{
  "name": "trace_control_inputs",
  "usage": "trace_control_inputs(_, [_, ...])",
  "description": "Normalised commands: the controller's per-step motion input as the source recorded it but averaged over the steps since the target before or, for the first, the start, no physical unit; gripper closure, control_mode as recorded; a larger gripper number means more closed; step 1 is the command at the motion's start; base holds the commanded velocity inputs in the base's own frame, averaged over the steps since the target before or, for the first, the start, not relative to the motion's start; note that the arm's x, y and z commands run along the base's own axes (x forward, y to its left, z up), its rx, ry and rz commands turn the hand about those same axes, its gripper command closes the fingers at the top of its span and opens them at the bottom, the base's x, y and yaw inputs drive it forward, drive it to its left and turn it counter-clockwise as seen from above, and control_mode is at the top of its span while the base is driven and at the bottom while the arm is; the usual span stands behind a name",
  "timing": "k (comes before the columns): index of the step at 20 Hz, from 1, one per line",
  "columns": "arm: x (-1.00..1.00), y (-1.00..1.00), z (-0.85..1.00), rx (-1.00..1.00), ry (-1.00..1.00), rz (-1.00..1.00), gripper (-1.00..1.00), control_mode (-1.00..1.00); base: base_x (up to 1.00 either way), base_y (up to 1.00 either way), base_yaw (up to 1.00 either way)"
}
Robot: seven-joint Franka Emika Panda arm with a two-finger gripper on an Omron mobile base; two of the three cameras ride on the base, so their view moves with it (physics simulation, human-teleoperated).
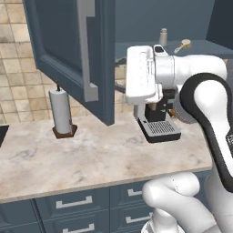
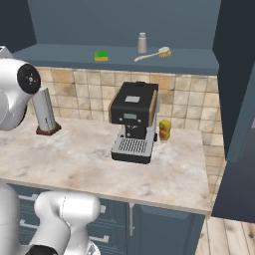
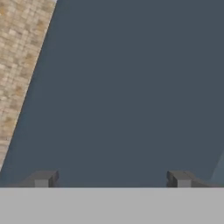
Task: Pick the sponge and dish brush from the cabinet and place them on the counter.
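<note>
While the cabinet (image 2: 119, 20) stands with its doors swung wide, the sponge (image 2: 101, 56) lies flat on the cabinet's bottom shelf toward the left in the right base view, green face up, and the dish brush (image 2: 152, 54) lies on the same shelf further right, its thin handle pointing left and its tan bristle head at the right end. Between them, a little further back and near the brush, a small grey shaker (image 2: 142, 43) stands upright, touching neither. From the left base view the brush head (image 1: 184, 45) and the shaker (image 1: 163, 36) show on the shelf above the arm, and the open cabinet door (image 1: 73, 50) with its long silver handle hangs out over the counter (image 1: 82, 154). On the counter a black coffee machine (image 2: 133, 122) sits below the shelf, with a small yellow bottle (image 2: 165, 130) just beside it on its right and a paper towel holder (image 2: 45, 113) well apart on the left against the tiled wall. Seen from the hand view, the gripper (image 3: 111, 179) faces a flat dark blue-grey panel with a strip of beige tile at the left edge; its two fingertips (image 3: 43, 179) stand wide apart with nothing between them, so it is released and grasps nothing
</note>
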Motion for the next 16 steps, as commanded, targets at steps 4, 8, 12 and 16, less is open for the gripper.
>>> trace_control_inputs(4, [-0.13, 0.60, -0.08, -0.03, 0.00, 0.03, -1.00, -1.00, 0.00, 0.00, 0.00])
trace_control_inputs(8, [-0.05, 0.64, -0.08, -0.04, 0.00, 0.02, -1.00, -1.00, 0.00, 0.00, 0.00])
trace_control_inputs(12, [0.00, 0.57, -0.09, -0.04, 0.00, 0.00, -1.00, -1.00, 0.00, 0.00, 0.00])
trace_control_inputs(16, [0.01, 0.51, -0.10, -0.05, 0.00, 0.00, -1.00, -1.00, 0.00, 0.00, 0.00])
